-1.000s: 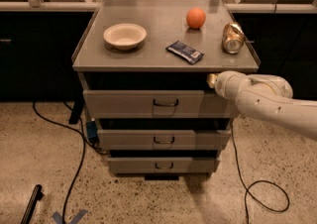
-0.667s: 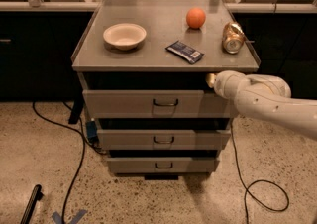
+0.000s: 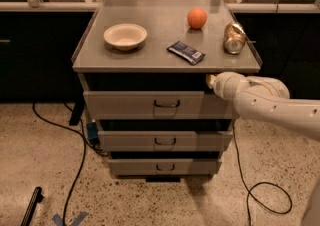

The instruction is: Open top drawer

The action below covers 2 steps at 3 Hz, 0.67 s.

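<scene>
My gripper (image 3: 212, 81) stays by the right corner of the wide grey metal top drawer (image 3: 125, 105), no pull yet; whether the gripper is open or shut, I cannot tell.

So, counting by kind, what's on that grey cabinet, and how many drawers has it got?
bowl: 1
orange: 1
can: 1
blue packet: 1
drawers: 3 (top drawer, middle drawer, bottom drawer)
gripper, under the cabinet top by the top drawer's right end: 1
Total: 8
</scene>
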{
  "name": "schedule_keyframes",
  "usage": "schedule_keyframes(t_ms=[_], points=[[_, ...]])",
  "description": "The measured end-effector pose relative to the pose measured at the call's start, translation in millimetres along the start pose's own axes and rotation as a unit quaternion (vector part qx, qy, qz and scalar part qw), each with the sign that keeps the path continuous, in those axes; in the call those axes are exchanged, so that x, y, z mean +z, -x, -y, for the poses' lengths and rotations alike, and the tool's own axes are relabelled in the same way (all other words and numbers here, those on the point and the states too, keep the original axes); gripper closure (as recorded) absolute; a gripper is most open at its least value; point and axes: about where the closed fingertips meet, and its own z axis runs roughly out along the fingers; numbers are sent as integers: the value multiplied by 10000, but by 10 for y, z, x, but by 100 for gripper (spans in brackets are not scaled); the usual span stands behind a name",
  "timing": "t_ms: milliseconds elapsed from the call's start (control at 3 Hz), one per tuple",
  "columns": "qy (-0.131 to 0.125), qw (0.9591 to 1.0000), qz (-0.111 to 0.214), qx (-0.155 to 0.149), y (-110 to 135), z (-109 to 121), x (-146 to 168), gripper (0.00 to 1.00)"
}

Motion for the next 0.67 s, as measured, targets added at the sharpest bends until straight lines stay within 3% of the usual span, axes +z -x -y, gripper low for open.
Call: schedule_keyframes(t_ms=[333, 667], points=[[-230, 9995, 18, 195, -53, 211, 131, 100], [-655, 9966, 84, 503, -307, 467, 497, 100]])
